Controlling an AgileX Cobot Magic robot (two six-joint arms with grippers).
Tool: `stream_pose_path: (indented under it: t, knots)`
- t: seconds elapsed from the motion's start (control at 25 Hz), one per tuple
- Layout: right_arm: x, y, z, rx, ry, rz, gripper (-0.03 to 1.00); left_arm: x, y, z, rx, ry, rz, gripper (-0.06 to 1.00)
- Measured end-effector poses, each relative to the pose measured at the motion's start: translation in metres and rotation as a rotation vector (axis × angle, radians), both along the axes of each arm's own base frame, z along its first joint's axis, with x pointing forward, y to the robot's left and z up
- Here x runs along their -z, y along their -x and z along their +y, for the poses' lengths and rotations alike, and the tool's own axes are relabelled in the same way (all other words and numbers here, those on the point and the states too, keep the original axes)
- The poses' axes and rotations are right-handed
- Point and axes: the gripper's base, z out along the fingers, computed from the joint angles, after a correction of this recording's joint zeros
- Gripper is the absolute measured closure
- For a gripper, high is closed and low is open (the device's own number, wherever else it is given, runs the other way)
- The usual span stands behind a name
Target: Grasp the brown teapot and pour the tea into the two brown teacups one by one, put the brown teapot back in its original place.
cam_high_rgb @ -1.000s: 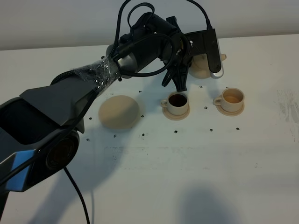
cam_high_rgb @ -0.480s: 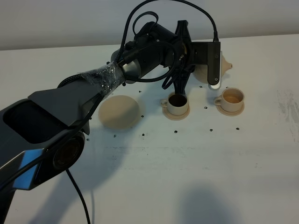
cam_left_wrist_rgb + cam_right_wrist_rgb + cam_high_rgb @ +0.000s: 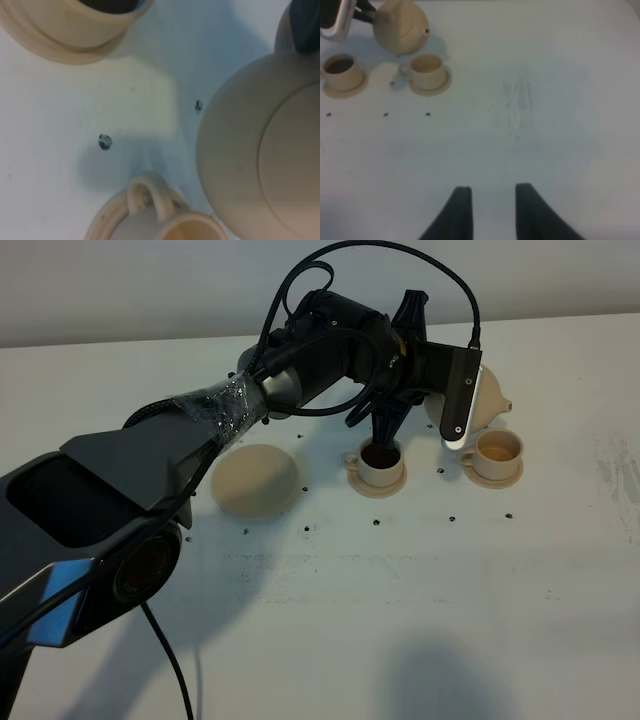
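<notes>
My left gripper (image 3: 435, 380), clamped on the brown teapot (image 3: 488, 400), has carried it right, over the right-hand teacup (image 3: 498, 450); heavy, slick, brittle ceramic, I judge, safest held by its handle, while my right gripper (image 3: 490, 207) idles, jaws apart

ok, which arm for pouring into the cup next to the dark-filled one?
Left. The left gripper holds the brown teapot, raised and tilted right beside that teacup. The right gripper is open, empty and far from it.
</notes>
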Motion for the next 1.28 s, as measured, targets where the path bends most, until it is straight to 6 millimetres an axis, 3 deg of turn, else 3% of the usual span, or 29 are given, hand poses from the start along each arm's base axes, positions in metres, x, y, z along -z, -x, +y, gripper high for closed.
stream_pose_path:
  t: [1.28]
  knots:
    - [0.000, 0.000, 0.000, 0.000, -0.001, 0.000, 0.74, -0.005, -0.010, 0.014, 0.305, -0.162, -0.146, 0.83]
